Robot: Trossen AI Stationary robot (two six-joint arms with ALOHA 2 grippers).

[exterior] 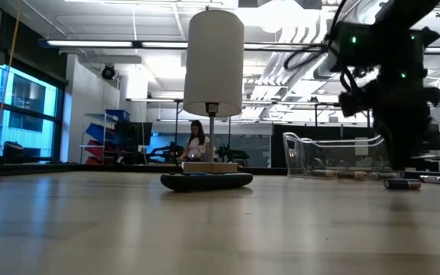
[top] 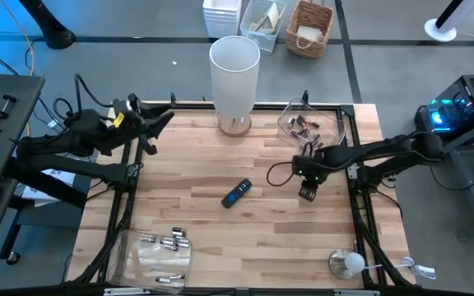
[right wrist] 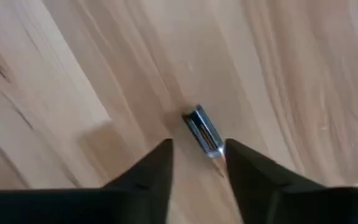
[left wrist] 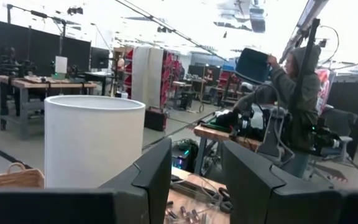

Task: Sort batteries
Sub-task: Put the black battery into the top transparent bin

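Your right claw hangs over the wooden counter, to the right of the black remote. Its two dark fingers stand apart with a gap between them. A small dark battery lies flat on the counter just past the fingertips. The fingers are not touching it.

More batteries sit in two clear trays. One tray is at the far right of the counter, behind your right claw, and it holds the darker batteries. The other tray is at the near left edge, and it holds the silvery batteries.

Your left claw waits up at the far left corner of the counter. Its fingers are apart too, with nothing between them.

A tall white lamp stands at the far edge of the counter.
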